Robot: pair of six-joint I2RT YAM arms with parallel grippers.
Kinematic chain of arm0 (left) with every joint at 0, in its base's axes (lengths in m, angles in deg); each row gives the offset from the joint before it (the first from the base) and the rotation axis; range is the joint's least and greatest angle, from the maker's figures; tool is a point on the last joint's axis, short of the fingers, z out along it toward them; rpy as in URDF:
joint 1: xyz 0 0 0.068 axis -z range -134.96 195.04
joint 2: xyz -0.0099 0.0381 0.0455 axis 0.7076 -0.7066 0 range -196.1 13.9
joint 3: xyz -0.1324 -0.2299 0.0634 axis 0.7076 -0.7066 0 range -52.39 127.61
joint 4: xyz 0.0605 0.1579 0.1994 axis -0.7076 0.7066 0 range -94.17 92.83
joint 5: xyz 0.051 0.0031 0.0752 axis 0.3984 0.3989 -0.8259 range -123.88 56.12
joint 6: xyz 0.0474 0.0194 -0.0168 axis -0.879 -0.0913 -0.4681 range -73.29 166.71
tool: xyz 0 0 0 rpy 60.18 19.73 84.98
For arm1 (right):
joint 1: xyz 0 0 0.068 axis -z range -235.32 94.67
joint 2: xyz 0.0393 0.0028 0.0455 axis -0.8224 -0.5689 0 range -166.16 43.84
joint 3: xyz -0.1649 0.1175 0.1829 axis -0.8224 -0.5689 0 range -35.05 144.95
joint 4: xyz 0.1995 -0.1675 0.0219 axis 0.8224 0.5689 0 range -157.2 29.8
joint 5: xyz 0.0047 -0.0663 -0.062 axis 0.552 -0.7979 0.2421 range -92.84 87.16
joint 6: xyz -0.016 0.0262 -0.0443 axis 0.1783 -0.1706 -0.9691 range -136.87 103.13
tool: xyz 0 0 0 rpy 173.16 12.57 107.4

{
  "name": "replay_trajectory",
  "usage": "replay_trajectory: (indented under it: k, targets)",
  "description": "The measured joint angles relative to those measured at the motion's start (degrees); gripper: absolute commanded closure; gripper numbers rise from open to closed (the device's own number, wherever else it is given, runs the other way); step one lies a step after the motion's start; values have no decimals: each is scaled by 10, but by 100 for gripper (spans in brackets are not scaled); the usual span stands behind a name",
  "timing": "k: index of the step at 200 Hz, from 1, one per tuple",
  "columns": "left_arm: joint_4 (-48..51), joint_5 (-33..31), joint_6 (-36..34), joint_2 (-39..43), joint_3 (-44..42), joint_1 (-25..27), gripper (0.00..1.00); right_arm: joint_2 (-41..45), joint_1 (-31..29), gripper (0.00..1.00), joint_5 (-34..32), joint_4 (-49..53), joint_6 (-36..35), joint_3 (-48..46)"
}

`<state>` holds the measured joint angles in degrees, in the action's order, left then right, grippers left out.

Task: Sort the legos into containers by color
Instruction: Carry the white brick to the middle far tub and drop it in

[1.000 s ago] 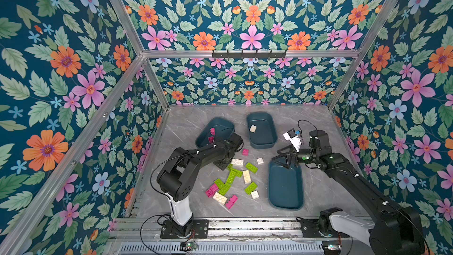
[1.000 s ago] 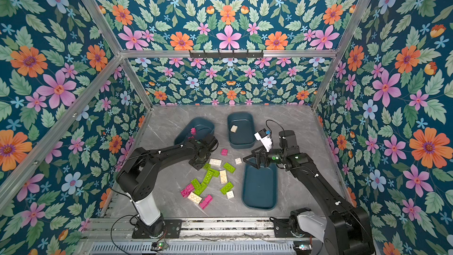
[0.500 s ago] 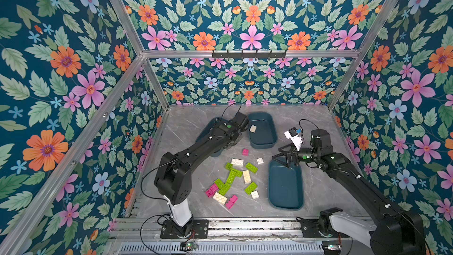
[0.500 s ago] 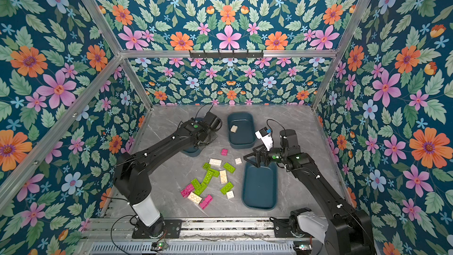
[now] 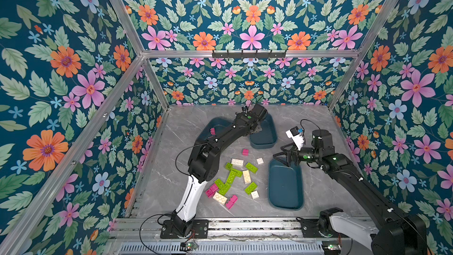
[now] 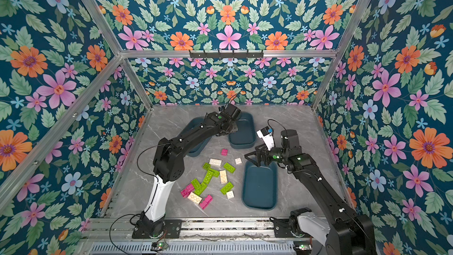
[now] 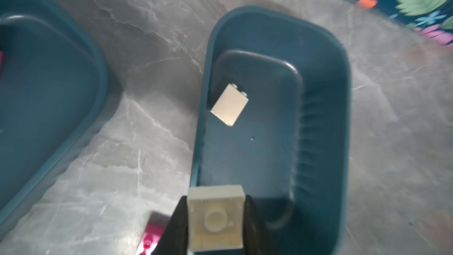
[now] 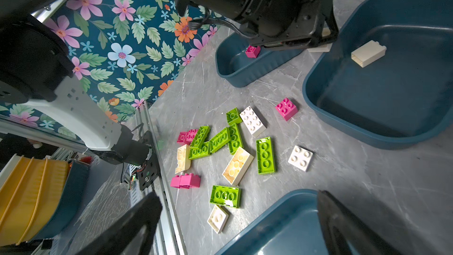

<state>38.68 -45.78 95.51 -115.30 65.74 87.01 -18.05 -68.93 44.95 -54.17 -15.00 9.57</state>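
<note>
My left gripper (image 7: 215, 219) is shut on a square cream-white lego (image 7: 215, 207), its hollow underside towards the camera. It hangs above the near rim of the back middle container (image 7: 323, 94), where one cream lego (image 7: 229, 104) lies. The back left container (image 5: 215, 125) holds a magenta lego (image 5: 212, 131). My right gripper (image 5: 282, 156) stands open and empty over the far end of the right container (image 5: 285, 187), whose visible floor is bare. Loose green, magenta and cream legos (image 5: 235, 180) lie in a pile on the table between the arms.
The left arm (image 5: 220, 141) stretches diagonally over the back left container. Floral walls close in three sides, and a metal rail (image 5: 245, 226) runs along the front edge. Stacked yellow and teal bins (image 8: 31, 192) sit beyond the rail.
My left arm has swung from the far edge of the pile towards the back, past the back left container, to the middle one, carrying the cream lego. The right arm has stayed still.
</note>
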Motion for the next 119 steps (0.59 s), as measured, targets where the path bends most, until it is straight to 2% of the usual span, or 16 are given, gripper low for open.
replay_trajectory:
  k: [10, 38, 61, 87, 119]
  targets:
    - [0, -1, -12, -19, 17, 0, 70, 0, 0, 1, -2, 3, -2, 0]
    - [-4, -3, -28, -42, 37, 1, 48, 0, 0, 1, -4, 7, -4, 0]
    - [-5, -5, -40, -36, 33, 2, 38, 0, 0, 1, -6, 8, -6, 0]
    - [-4, -7, -43, 7, -6, 2, 33, -3, 0, 1, -6, 9, -6, 0]
    - [1, -10, -55, 101, -101, 9, 30, -11, 0, 1, -1, 8, -6, 3]
